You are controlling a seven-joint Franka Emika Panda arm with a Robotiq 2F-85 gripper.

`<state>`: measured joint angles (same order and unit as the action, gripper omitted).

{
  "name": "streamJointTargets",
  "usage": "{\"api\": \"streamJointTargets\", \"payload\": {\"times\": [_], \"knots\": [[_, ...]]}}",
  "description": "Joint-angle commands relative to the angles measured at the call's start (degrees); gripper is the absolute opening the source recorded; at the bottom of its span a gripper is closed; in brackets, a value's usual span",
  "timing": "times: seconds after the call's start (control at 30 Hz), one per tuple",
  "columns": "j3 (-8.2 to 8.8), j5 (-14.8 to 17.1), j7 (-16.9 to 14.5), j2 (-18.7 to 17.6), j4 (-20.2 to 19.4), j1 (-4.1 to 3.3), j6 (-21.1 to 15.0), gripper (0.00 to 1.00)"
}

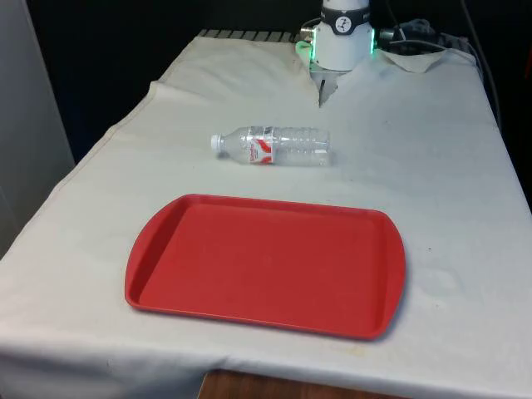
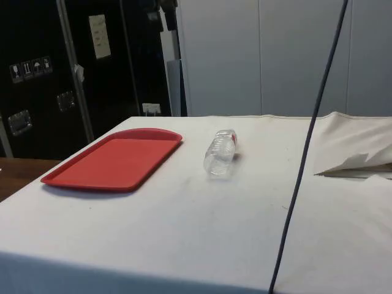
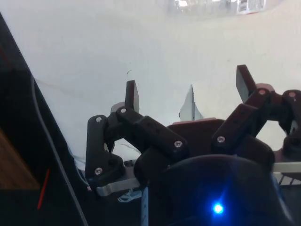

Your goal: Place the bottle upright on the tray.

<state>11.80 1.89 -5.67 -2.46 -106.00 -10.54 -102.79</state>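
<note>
Nearest the front camera lies the red tray (image 1: 266, 266), bare. Just beyond it, a clear bottle (image 1: 274, 146) rests on its side on the white cloth (image 1: 432, 166), cap toward the front view's left, off the tray. High above the table, the gripper (image 3: 188, 89) hangs with its jaws spread wide and nothing between them. Round and light, the bottle could roll away if a finger nudges it first, or tip over if it is released while tilted.
</note>
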Motion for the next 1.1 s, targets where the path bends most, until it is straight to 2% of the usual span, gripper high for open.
{"api": "streamJointTargets", "payload": {"times": [0.0, 0.03, 0.07, 0.1, 0.3, 0.33, 0.57, 0.6, 0.63, 0.8, 0.87, 0.9, 1.07], "knots": [[0.00, -0.3, 0.1, 1.2, -1.3, 0.00, -1.1, 1.00], [0.00, -0.3, 0.1, 1.7, -1.8, 0.00, -1.4, 1.00], [0.00, 0.0, 0.0, 0.5, -0.5, 0.00, -0.2, 1.00], [0.00, -0.3, 0.1, 2.1, -2.4, 0.00, -1.7, 1.00], [-0.06, -0.5, 0.2, 4.9, -5.9, 0.00, -3.5, 1.00], [0.00, -0.1, -0.1, 4.5, -5.5, 0.00, -2.9, 1.00], [-0.11, -0.5, 0.5, 7.2, -8.8, 0.11, -5.0, 1.00], [0.00, -0.1, 0.0, 6.5, -7.8, 0.11, -4.1, 1.00], [-0.11, -0.5, 0.5, 7.6, -9.2, 0.11, -5.3, 1.00], [-0.11, -0.7, 0.7, 9.3, -11.3, 0.17, -6.5, 1.00], [0.00, -0.1, 0.2, 9.0, -11.1, 0.11, -5.7, 1.00], [-0.17, -0.7, 0.8, 9.8, -12.0, 0.17, -6.8, 1.00], [-0.06, -0.5, 1.4, 10.5, -13.5, 0.29, -8.0, 1.00]]}}
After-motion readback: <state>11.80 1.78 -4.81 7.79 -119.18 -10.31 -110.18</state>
